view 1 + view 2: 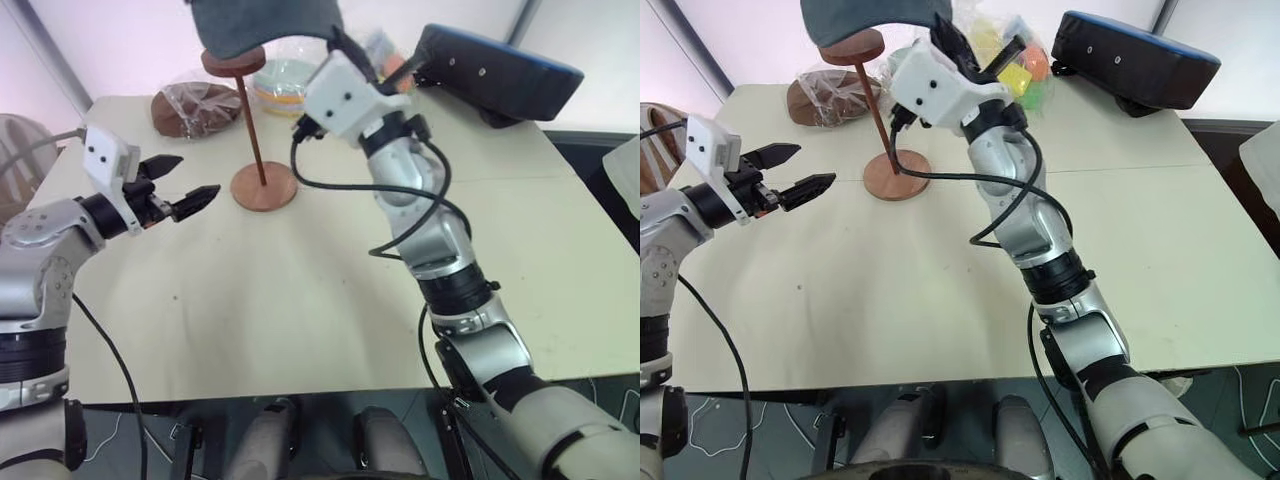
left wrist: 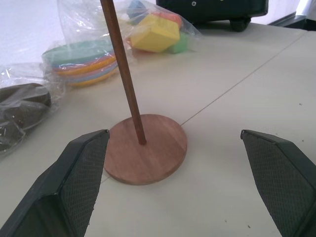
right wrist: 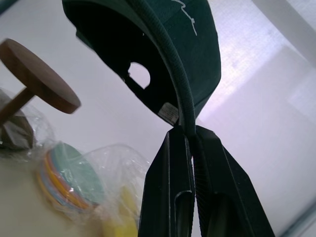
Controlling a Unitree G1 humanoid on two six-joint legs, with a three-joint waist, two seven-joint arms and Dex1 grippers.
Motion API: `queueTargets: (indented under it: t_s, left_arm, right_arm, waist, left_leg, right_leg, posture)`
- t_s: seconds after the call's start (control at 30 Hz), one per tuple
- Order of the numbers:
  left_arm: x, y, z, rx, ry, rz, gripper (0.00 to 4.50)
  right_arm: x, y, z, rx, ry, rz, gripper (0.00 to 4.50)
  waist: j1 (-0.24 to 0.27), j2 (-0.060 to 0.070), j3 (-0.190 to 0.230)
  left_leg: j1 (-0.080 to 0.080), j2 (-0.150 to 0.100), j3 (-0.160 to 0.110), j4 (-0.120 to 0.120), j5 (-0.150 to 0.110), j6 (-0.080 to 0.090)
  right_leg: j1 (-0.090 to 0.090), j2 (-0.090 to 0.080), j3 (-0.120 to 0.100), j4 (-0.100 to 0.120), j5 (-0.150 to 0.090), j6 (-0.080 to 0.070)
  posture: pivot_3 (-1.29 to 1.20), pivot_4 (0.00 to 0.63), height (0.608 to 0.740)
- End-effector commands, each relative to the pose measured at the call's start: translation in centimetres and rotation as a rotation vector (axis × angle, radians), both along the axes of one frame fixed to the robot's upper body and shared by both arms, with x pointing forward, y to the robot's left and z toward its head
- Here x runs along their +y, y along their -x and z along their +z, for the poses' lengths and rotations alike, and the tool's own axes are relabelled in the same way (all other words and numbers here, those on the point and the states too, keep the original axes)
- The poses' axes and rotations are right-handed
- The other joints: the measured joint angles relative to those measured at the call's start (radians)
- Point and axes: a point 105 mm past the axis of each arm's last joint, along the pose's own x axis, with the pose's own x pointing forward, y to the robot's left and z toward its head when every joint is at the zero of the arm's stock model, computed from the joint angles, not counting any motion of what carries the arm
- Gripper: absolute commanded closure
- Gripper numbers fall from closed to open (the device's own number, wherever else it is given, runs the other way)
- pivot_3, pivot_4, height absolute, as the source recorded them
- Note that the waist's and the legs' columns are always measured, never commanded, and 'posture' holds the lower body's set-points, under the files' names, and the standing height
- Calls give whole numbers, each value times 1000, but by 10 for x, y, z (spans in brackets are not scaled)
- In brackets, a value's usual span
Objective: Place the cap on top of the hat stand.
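carry step: right gripper is clamped on the brim of the cap, held just above the hat stand top disc. left gripper waits near the stand base, jaws apart. next: centre crown over disc, lower, release.

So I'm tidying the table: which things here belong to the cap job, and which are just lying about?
In the job:
- cap, held in the right pincer
- hat stand

Lying about:
- bagged brown thing
- bagged coloured discs
- bagged blocks
- black case
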Motion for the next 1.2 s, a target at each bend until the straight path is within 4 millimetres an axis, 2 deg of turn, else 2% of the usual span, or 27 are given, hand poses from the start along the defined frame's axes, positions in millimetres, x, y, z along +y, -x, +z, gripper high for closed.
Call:
queueTargets:
  t_s: [0.03,0.2,0.53,0.73,1.2]
  left_arm:
    - [2,5,14,-65,-9,9,0]
    - [5,9,15,-68,-13,22,0]
    - [7,14,14,-63,-17,44,0]
    - [10,17,14,-57,-24,54,0]
    - [15,20,18,-58,-40,64,0]
  right_arm:
    - [14,13,14,-52,-10,65,4467]
    - [25,15,0,-12,6,95,4467]
    - [33,10,-14,40,-7,75,4467]
    - [33,9,-28,90,0,69,4467]
    - [26,8,-45,141,25,49,4467]
  waist:
    - [-3,0,0]
    - [-6,0,0]
    - [-4,0,0]
    - [-3,0,0]
    - [-3,0,0]
  left_leg:
    - [0,0,0,-1,0,0]
    - [0,0,0,-2,1,-1]
    - [0,0,1,-3,1,-2]
    - [0,0,1,-2,1,-2]
    - [0,0,1,-3,1,-2]
  right_leg:
    - [-1,0,0,0,0,0]
    - [-3,1,0,1,0,0]
    - [-4,1,1,2,0,0]
    - [-4,1,1,2,0,0]
    - [-5,1,1,3,0,0]
  posture:
    - [0,150,740]
    - [0,150,740]
    - [0,150,740]
    - [0,150,740]
    - [0,150,740]
